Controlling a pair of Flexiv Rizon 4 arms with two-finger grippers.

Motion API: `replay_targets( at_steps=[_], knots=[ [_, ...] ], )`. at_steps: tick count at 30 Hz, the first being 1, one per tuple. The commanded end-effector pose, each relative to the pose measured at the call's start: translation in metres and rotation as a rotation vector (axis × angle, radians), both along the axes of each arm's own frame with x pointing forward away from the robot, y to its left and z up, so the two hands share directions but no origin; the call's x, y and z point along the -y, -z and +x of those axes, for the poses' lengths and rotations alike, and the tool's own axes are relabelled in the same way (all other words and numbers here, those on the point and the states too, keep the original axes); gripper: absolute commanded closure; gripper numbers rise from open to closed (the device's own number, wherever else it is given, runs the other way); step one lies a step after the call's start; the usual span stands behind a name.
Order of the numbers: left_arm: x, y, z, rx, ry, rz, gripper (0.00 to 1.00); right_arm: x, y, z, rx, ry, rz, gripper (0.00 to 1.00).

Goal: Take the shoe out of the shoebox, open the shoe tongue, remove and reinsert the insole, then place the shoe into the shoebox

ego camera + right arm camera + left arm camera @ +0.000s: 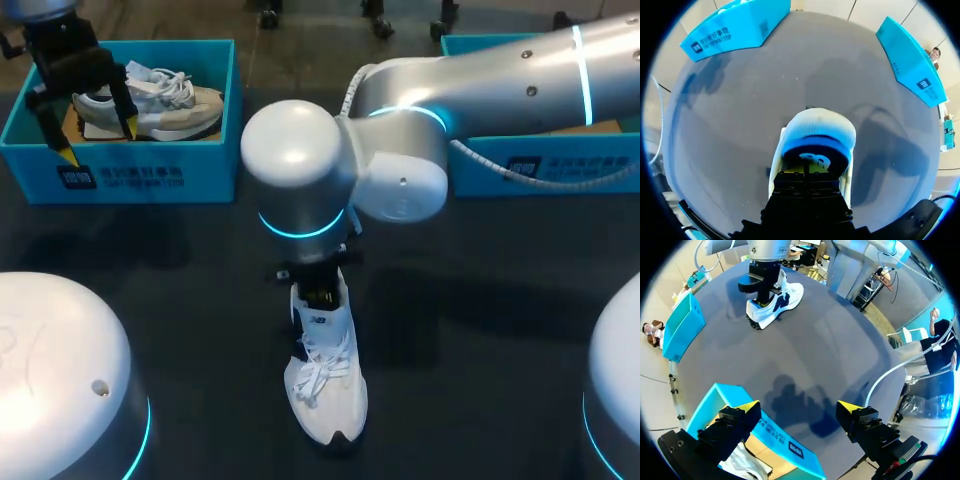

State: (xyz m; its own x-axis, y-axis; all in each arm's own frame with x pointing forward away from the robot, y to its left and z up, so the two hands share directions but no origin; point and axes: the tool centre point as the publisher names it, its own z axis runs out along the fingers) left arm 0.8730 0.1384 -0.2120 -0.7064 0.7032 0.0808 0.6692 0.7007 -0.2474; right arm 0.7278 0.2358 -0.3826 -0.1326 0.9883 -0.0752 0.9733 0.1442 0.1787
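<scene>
A white lace-up shoe (325, 395) stands on the dark table, toe towards me. My right gripper (318, 290) comes straight down into its opening. In the right wrist view the fingers (810, 167) are shut together inside the blue-lined collar of the shoe (820, 127); whether they pinch anything is hidden. My left gripper (98, 140) hangs open over the left blue shoebox (120, 180), which holds a second beige-and-white shoe (150, 105). In the left wrist view its fingers (799, 410) stand wide apart above that shoebox (785, 445), and the white shoe (775, 302) lies far ahead.
A second blue shoebox (560, 165) stands at the back right, partly behind my right arm. Both boxes (735, 27) (910, 60) show beyond the shoe in the right wrist view. Dark bare table surrounds the white shoe.
</scene>
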Motion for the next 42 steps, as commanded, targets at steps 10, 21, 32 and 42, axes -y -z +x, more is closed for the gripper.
replay_targets(
  at_steps=[10,21,32,42],
  knots=[
    [-0.001,0.000,0.001,-0.001,0.001,0.003,0.00,-0.004,-0.021,-0.002,0.003,0.027,-0.064,1.00],
    [-0.001,0.000,0.001,-0.001,0.001,0.003,0.00,-0.005,-0.054,-0.001,0.104,0.008,-0.138,1.00],
    [-0.001,0.000,0.001,-0.001,0.001,0.003,0.00,0.002,-0.040,0.018,0.154,-0.007,-0.100,1.00],
    [-0.001,0.000,0.001,-0.001,0.001,0.003,0.00,0.009,-0.011,0.029,0.166,0.004,-0.039,1.00]
  ],
)
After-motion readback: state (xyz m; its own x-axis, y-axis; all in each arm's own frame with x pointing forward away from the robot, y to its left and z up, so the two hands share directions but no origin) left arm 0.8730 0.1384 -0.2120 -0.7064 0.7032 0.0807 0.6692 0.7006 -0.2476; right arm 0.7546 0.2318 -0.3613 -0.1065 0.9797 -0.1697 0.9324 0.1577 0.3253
